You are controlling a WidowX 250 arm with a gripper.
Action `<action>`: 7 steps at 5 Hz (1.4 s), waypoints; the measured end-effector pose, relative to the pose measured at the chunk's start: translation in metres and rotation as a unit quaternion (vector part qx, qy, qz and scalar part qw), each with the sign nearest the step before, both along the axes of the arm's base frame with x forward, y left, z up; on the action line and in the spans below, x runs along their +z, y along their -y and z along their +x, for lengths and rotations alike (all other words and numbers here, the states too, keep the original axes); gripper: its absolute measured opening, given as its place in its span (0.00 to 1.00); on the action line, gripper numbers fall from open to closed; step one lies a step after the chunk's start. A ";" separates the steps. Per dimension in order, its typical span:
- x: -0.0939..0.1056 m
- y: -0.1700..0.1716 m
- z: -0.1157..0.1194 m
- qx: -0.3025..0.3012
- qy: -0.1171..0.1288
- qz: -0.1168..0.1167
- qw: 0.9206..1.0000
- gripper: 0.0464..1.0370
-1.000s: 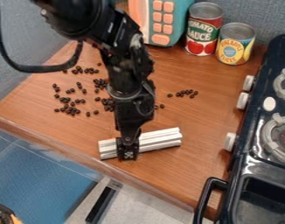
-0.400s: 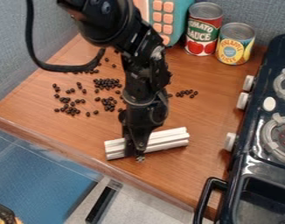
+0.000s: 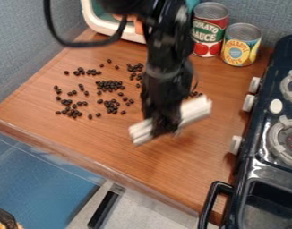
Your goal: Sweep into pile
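Note:
The gripper [image 3: 165, 130] hangs over the middle of the wooden counter, right of the main scatter of beans, and is shut on a white ribbed bar [image 3: 195, 110]. The bar sticks out on both sides, its right end tilted up toward the back. Dark beans [image 3: 110, 85] lie loosely in several clusters on the left and centre of the counter. A few more beans [image 3: 195, 94] show just right of the arm; others may be hidden behind it.
Two cans, one red [image 3: 209, 29] and one yellow [image 3: 241, 44], stand at the back right. A toy stove [image 3: 256, 147] with knobs runs along the right side. Behind the arm is a white and teal toy [image 3: 103, 22]. The counter's front edge [image 3: 83, 157] slants across the lower left.
The gripper and the white bar have moved right and toward the back, and the bar has turned more steeply. More beans at the centre are uncovered.

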State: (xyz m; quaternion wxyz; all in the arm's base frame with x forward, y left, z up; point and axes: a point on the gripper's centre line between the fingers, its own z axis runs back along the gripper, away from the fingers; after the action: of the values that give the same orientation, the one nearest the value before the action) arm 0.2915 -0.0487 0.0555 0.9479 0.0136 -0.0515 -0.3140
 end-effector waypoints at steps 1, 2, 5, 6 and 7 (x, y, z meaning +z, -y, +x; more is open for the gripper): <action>-0.011 0.006 0.017 0.079 -0.021 -0.031 0.996 0.34; -0.023 0.006 0.029 0.188 -0.009 -0.030 0.982 0.34; -0.015 0.032 0.072 0.439 -0.030 -0.097 0.893 0.34; -0.015 0.035 0.083 0.446 -0.029 -0.104 0.888 0.34; -0.021 0.037 0.092 0.447 -0.030 -0.104 0.888 0.34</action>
State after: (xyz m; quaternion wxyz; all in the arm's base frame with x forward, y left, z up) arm 0.3833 -0.0855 0.0340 0.9851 -0.0732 -0.0437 0.1495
